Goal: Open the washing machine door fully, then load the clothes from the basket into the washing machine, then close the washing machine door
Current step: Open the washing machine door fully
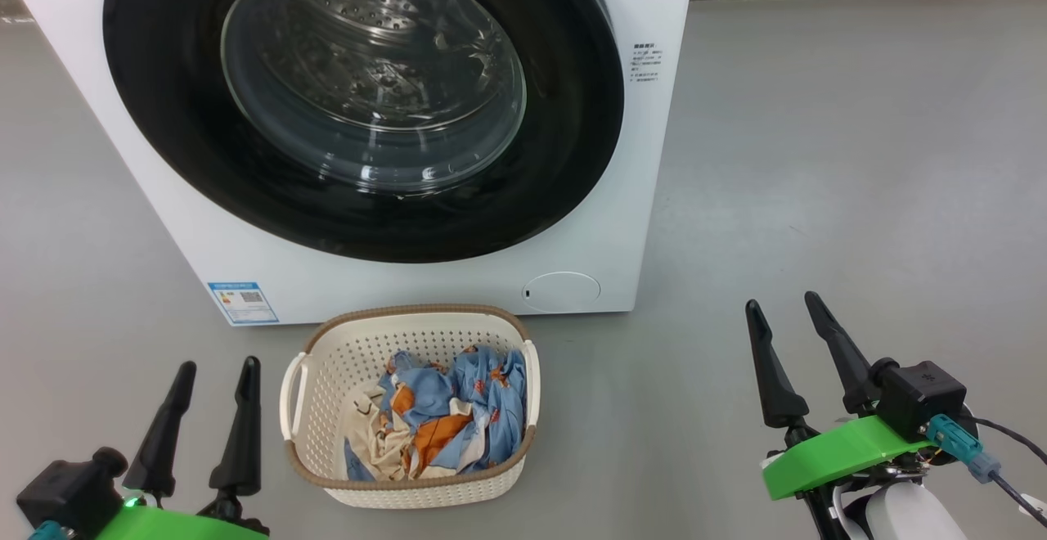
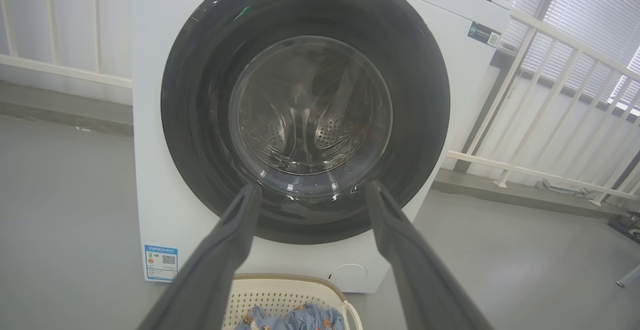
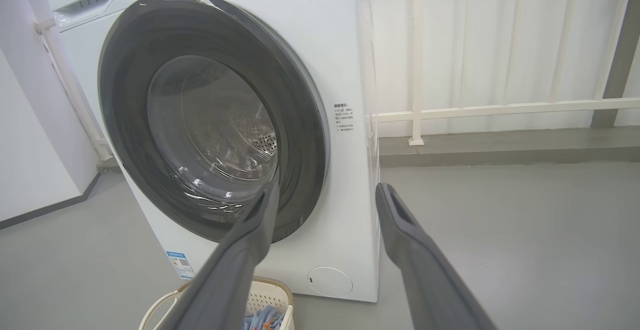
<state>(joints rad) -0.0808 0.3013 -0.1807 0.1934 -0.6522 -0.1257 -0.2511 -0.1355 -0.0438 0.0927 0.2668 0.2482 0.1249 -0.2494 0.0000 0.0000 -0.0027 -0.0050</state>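
- The washing machine door (image 1: pixel 372 74) sits shut on the washing machine (image 1: pixel 646 155); no step looks done.
- The clothes (image 1: pixel 446 413) lie in the basket (image 1: pixel 413 311) on the floor, just before the machine.
- The left pincer (image 1: pixel 218 366) and right pincer (image 1: pixel 781 303) are spread wide and empty.

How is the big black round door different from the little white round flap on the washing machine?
The washing machine door is huge; the flap is tiny. The door has a glossy black rim and see-through glass showing the steel drum; the flap is plain white. The door fills the front's middle; the flap sits low in a corner. Both are round and look shut.
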